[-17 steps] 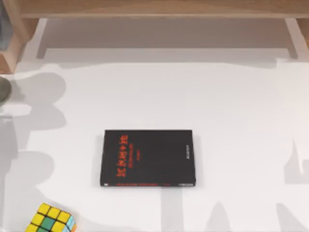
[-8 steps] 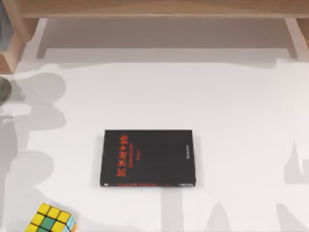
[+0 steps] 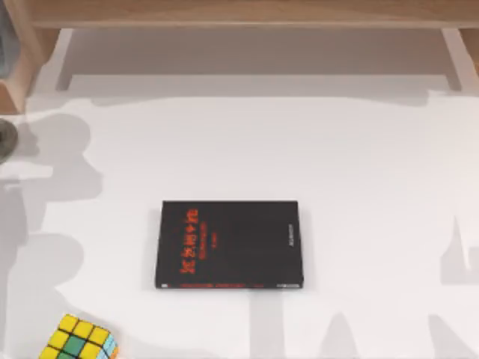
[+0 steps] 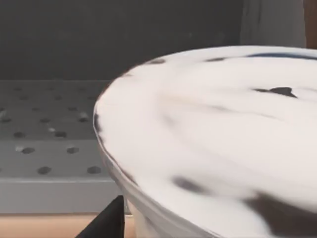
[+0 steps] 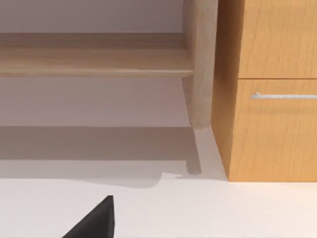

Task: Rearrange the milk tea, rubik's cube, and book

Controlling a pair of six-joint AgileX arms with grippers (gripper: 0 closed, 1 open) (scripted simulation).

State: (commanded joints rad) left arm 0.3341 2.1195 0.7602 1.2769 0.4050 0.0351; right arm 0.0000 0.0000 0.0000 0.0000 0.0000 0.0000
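White table [image 3: 359, 149] (black book [image 3: 230, 244] centred), wooden shelf [image 3: 239, 13] behind.

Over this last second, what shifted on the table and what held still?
A grey round object at the table's left edge stayed in nearly the same place in the top view, but the shadows beside it shifted. The black book in the middle and the rubik's cube at the lower left stayed put.
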